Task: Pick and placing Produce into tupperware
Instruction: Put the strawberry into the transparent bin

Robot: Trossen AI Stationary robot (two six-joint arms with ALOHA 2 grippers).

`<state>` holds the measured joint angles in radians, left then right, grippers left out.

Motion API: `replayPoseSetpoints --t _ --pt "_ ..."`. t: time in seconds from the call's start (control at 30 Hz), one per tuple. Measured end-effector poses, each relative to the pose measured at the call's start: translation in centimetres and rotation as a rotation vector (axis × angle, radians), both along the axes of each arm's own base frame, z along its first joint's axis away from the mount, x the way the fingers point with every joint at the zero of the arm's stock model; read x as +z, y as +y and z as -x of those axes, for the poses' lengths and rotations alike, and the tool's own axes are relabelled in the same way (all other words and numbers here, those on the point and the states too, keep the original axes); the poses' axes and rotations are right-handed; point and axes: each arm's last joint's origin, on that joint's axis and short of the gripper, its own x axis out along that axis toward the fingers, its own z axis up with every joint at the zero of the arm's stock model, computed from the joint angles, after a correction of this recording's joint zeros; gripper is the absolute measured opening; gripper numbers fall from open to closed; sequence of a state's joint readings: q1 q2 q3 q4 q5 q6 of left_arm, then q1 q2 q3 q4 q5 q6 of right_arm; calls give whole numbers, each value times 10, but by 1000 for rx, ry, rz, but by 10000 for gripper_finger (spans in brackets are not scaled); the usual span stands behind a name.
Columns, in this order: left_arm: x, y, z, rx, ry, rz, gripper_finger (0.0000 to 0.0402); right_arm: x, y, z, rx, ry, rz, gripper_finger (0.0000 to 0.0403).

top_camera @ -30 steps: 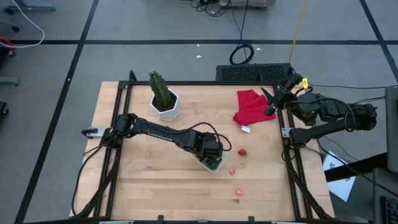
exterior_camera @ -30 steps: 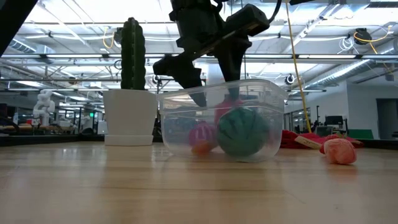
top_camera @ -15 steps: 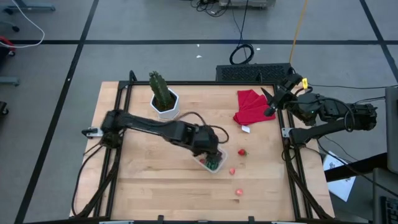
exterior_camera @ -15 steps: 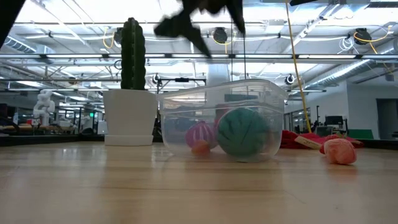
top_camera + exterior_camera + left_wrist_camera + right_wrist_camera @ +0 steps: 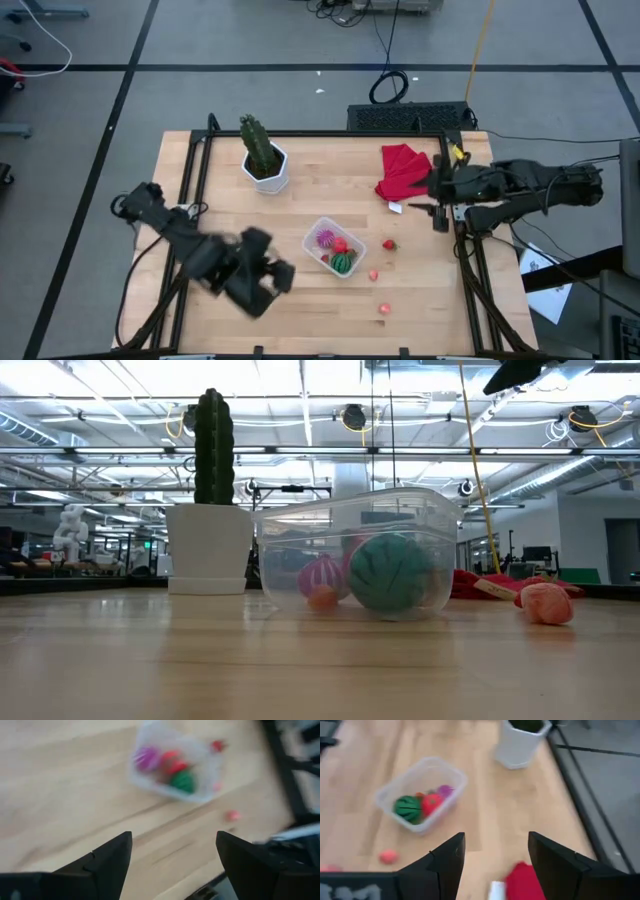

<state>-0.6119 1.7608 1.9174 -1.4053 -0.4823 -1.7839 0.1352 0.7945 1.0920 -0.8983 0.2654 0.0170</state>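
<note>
Withdrawn from tupperware [image 5: 335,247], left end effector [image 5: 262,285] gapes empty.

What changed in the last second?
The left claw has pulled off the tub toward the table's near-left corner, open and empty. A red piece it left now lies in the tub beside the melon and purple piece. The right claw swung down off the red cloth. Tub, cactus and three loose berries stayed put.
</note>
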Motion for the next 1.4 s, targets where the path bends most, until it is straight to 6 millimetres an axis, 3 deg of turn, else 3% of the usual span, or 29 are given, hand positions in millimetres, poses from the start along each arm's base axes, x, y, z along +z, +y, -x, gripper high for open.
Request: replayPoseSetpoints --t 0.2,0.4,0.67,1.13,1.4 --pt "-21 -32 25 165 106 14 292 -15 13 -23 82 34 19 209" --pt "-38 -46 37 222 155 58 292 -62 26 -52 105 173 25 209" --pt "-57 -50 44 254 258 67 292 -119 29 -58 66 478 -28 209" --pt "-63 -49 44 248 279 54 292 -161 39 -77 123 615 -140 209" --pt "-63 -49 44 211 289 41 292 -175 43 -88 142 624 -126 209"
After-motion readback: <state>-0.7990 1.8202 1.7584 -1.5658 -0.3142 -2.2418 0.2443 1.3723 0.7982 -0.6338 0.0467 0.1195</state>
